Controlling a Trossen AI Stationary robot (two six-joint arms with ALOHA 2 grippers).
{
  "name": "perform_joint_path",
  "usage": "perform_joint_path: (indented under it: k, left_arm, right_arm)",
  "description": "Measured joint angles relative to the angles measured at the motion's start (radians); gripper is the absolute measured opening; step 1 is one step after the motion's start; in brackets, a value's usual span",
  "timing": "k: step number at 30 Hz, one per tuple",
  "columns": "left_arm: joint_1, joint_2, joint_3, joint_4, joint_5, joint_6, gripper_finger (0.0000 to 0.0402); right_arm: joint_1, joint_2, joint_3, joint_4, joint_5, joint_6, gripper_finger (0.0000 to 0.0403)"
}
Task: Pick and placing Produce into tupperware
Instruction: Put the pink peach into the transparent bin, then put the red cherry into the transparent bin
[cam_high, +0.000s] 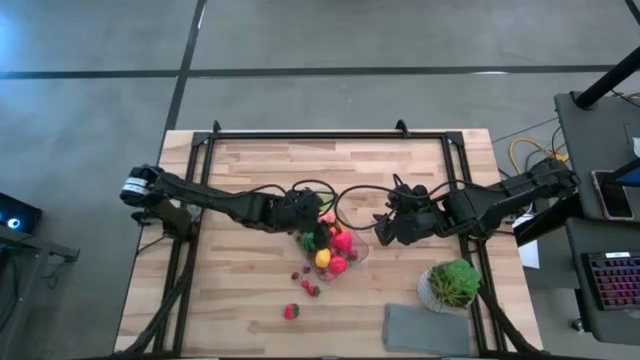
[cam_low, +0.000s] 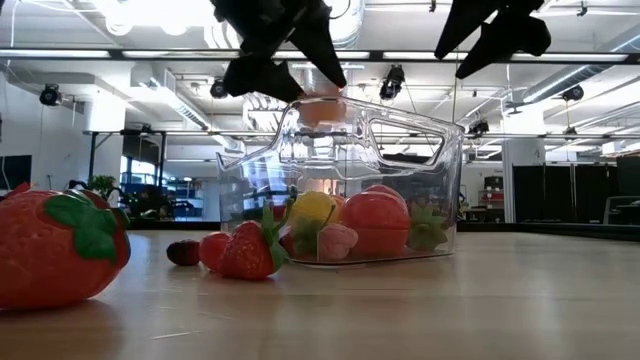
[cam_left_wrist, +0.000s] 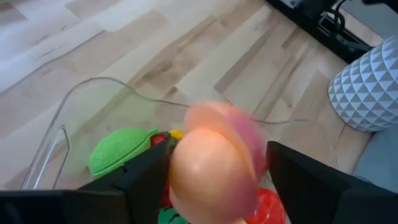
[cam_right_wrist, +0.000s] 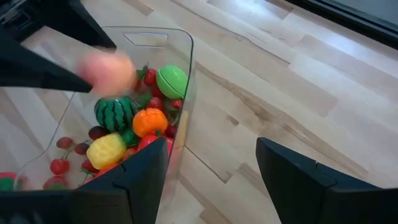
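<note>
The clear tupperware (cam_high: 362, 252) (cam_low: 440, 180) stands mid-table, holding several toy produce pieces: a watermelon (cam_right_wrist: 116, 112), a green fruit (cam_right_wrist: 172, 81), an orange one (cam_right_wrist: 149, 121) and a yellow one (cam_right_wrist: 107, 150). My left gripper (cam_high: 312, 218) (cam_left_wrist: 217, 155) hangs over the tub's far-left rim, fingers apart. A blurred peach-pink fruit (cam_left_wrist: 214, 171) (cam_low: 320, 108) (cam_right_wrist: 109, 71) sits at its fingertips, level with the rim. My right gripper (cam_high: 383, 230) (cam_right_wrist: 211, 162) hovers open and empty just right of the tub. A big strawberry (cam_high: 291, 311) (cam_low: 55, 245) and smaller berries (cam_low: 245, 250) lie on the table near the tub. My left gripper comes from above and from the table's left, with the peach-pink fruit (cam_left_wrist: 214, 171) between its two fingers (cam_left_wrist: 149, 180). The fruit is blurred while the fingers are sharp. I cannot tell whether the fingers touch it.
A potted green plant (cam_high: 455, 284) in a white faceted pot (cam_left_wrist: 370, 81) stands near the right edge, a flat grey cloth (cam_high: 425, 328) in front of it. Small red berries (cam_high: 307, 282) lie at the tub's near-left side. Bare wood stretches toward the far and left edges.
</note>
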Motion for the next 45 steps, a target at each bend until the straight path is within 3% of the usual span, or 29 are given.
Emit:
perform_joint_path:
  k: [8,12,15,20,24,29,36,39,45]
  left_arm:
    - [0.0,-0.001,-0.008,-0.008,0.016,0.002,0.0318]
    - [-0.009,-0.033,-0.009,-0.023,0.12,0.05,0.0326]
    - [-0.022,-0.056,-0.011,-0.132,0.177,0.032,0.0327]
    - [-0.045,-0.059,-0.015,-0.371,0.181,0.022,0.0327]
    - [-0.123,-0.054,-0.038,-0.423,0.202,0.08,0.0327]
    - [-0.245,-0.054,-0.059,-0.415,0.164,0.205,0.0327]
    - [-0.391,-0.053,-0.087,-0.357,0.063,0.201,0.0327]
    - [-0.429,-0.053,-0.111,-0.285,0.011,0.202,0.0327]
    - [-0.455,-0.023,-0.168,-0.19,-0.001,0.202,0.0327]
  right_arm:
    - [-0.001,0.0,-0.003,-0.002,0.002,-0.004,0.0238]
    - [-0.001,0.0,-0.003,-0.002,0.002,-0.007,0.0238]
    - [-0.001,0.0,-0.003,-0.003,0.002,-0.011,0.0238]
    - [-0.001,0.0,-0.003,-0.003,0.002,-0.015,0.0238]
    - [-0.001,0.0,-0.003,-0.003,0.002,-0.015,0.0238]
    - [0.0,0.0,-0.004,-0.005,-0.034,-0.015,0.0238]
    - [0.006,0.0,-0.004,-0.003,-0.093,0.019,0.0238]
    - [0.014,0.0,-0.004,-0.002,-0.095,0.053,0.0238]
    - [0.017,0.0,-0.004,-0.003,-0.08,0.196,0.0238]
